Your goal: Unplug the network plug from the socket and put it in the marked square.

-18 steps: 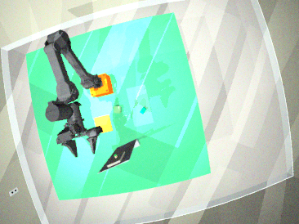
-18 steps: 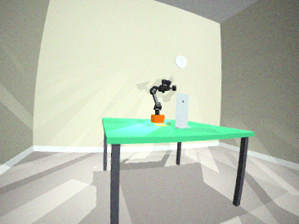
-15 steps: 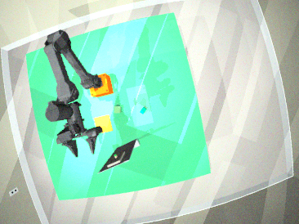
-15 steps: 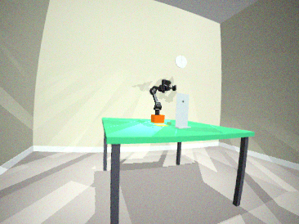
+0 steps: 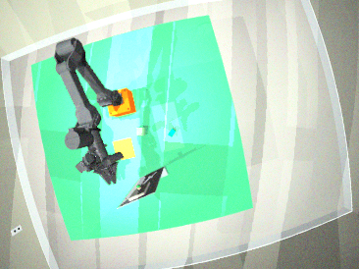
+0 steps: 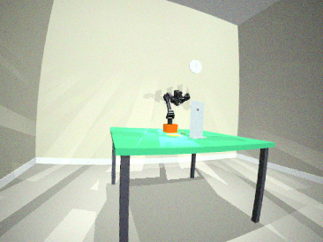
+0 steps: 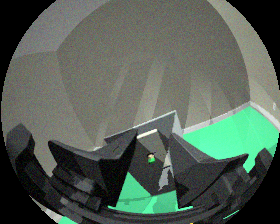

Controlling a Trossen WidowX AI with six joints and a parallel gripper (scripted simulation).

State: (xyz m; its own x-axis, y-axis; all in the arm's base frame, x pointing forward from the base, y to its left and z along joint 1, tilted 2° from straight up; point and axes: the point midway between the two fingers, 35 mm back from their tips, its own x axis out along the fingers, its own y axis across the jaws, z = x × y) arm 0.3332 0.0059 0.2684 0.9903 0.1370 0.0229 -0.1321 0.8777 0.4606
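The upright panel stands with its dark face toward my gripper. The plug shows as a small green and orange spot on that face, at the socket; its tab is too small to make out. My gripper is partly open, with nothing between its fingers. It is in front of the panel and apart from it, with the plug seen between the fingers in the wrist view. The marked square is a yellow patch on the table between the arm's base and the panel.
The arm's orange base stands on the green table. A small whitish block lies beside the yellow square, and a small cyan block lies farther right. The arm passes left of the square in the top view.
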